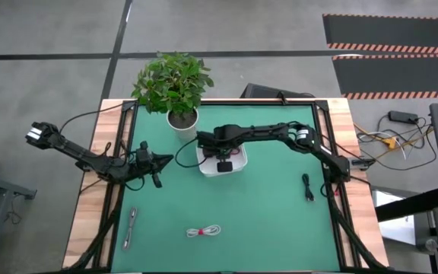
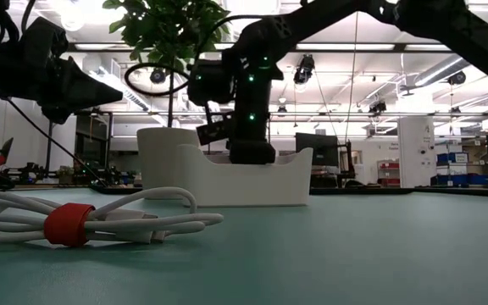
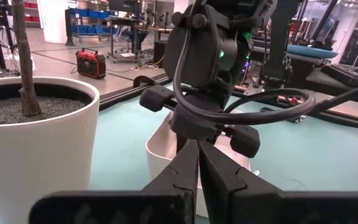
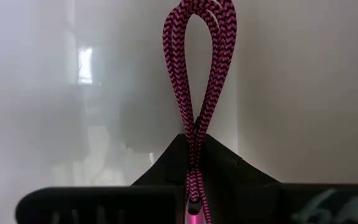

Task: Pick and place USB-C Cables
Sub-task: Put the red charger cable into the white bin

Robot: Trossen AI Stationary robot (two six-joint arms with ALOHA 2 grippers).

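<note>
On the green mat (image 1: 265,221), seen from above, items largest first:

Potted plant (image 1: 175,87), at 11 o'clock on the mat, white pot.

Right arm, reaching in from 3 o'clock, elbow bent, wrist pitched straight down over the white tray (image 1: 204,163) at mat centre, just below the pot. Right gripper (image 4: 194,165) lowered inside the tray, fingers pinched tight on the pink and black cable (image 4: 197,68), whose braided loop hangs against the tray's pale inner wall.

Left arm, stretched in from 9 o'clock, held high and level. Left gripper (image 3: 197,165) stops just beside the tray, fingers pressed together on nothing, pointing at the right wrist.

White cable (image 1: 204,230), red tie, flat at 6 o'clock, well apart from the tray.

Silver-grey cable (image 1: 129,227), straight, at 8 o'clock near the mat's edge.

Black cable (image 1: 308,186), at 4 o'clock.
</note>
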